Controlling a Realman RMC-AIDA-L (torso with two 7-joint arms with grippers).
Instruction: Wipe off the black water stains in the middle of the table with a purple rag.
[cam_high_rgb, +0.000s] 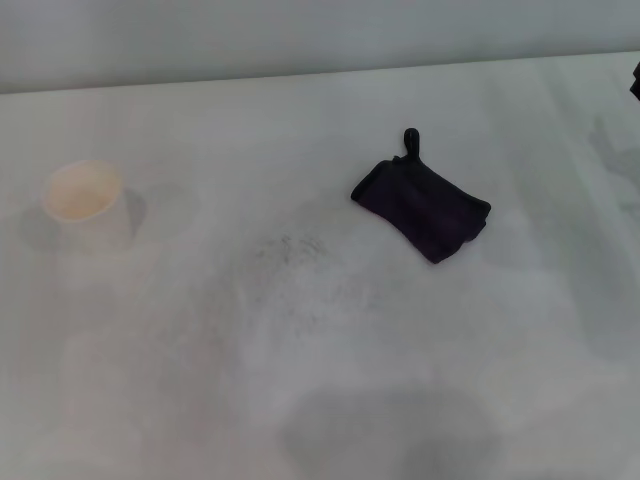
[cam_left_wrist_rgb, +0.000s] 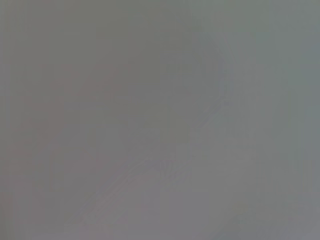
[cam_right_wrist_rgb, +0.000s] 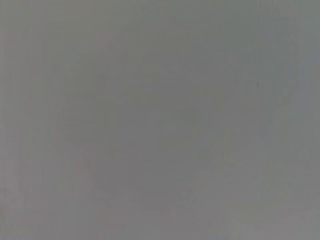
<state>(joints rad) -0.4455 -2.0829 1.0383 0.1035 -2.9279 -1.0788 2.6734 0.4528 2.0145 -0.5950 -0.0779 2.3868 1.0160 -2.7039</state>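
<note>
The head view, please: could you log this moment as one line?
purple rag: folded, lying untouched on table | faint grey speckles: left of rag | white cup: far left | grippers: none at rag

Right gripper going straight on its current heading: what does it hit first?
Hard to tell. Only a dark sliver, likely the right gripper, shows at the head view's right edge, and its heading is unclear. Its wrist view is plain grey with nothing in it, so the way looks free as far as shown.

the purple rag (cam_high_rgb: 422, 208) lies on the table (cam_high_rgb: 200, 400), cup (cam_high_rgb: 84, 203) well left.
</note>
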